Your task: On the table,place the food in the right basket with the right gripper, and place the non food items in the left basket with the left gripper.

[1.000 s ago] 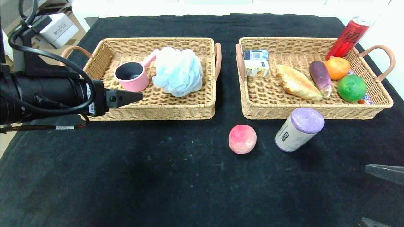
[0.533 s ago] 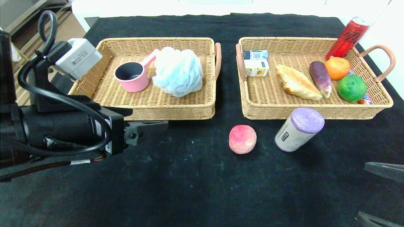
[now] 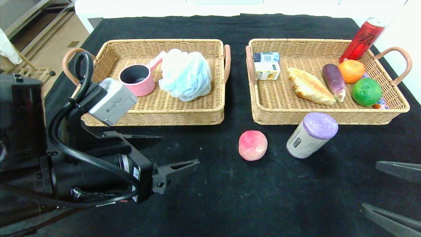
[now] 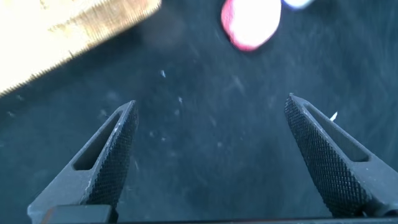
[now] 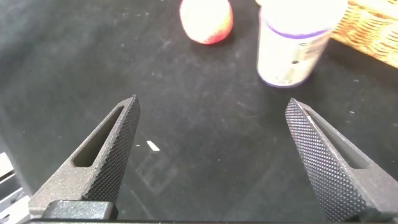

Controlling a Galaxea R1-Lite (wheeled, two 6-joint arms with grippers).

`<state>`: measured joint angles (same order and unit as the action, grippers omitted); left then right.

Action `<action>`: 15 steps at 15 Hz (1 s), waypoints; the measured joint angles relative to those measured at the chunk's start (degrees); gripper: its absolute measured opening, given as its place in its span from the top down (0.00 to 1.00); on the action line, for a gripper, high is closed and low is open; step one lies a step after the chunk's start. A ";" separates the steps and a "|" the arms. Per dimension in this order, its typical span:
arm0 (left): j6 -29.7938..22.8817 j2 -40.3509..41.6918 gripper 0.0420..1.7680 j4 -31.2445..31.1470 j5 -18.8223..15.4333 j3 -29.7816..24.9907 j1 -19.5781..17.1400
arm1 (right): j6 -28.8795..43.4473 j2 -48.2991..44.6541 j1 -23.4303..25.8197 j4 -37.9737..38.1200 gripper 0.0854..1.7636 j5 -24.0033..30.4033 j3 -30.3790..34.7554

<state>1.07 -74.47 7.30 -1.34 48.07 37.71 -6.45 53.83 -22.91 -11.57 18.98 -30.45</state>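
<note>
On the black-draped desk, most of the sorting looks done. The left tan wicker basket holds the small pink pan and, just beside it at 3 o'clock, the fluffy light-blue bath puff. The right tan wicker basket holds the golden croissant and the purple eggplant, along with an orange, a green lime and small cartons.

Two things are left on the cloth, at 6 o'clock of the right basket: the fuzzy pink-red peach, and near it at 3 o'clock the grey-labelled roll with a purple end.

The left tool hangs low over the desk, released and empty, pointing toward 3 o'clock at the peach. The right tool waits at the near right edge, released too, with both leftovers ahead of it.
</note>
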 joint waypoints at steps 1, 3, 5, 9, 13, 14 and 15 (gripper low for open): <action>0.07 0.11 0.04 0.24 0.02 -0.94 0.13 | 0.00 0.41 0.01 0.00 0.03 -1.87 -0.17; 0.13 0.20 0.04 0.30 0.02 -1.63 0.22 | 0.01 1.34 0.00 0.00 0.03 -3.55 -0.46; 0.22 0.20 0.04 0.27 -0.13 -1.93 0.38 | 0.01 2.28 -0.07 -0.02 0.03 -3.77 -0.63; 0.22 0.06 0.03 0.29 -0.15 -2.38 1.16 | 1.30 4.11 -0.74 0.02 0.03 -7.52 -2.26; 0.33 0.27 0.03 0.22 -0.09 -2.49 1.29 | 4.78 7.05 -2.39 0.05 0.03 -11.33 -3.67; 0.38 0.33 0.03 0.20 -0.06 -2.56 1.34 | 6.67 7.66 -3.91 -0.04 0.03 -13.23 -3.89; 0.46 0.38 0.03 0.22 0.00 -2.58 1.43 | 8.13 8.18 -5.80 -0.09 0.03 -15.59 -4.17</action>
<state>1.54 -74.09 7.52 -1.34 45.48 39.13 1.68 62.01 -28.71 -11.65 3.39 -34.62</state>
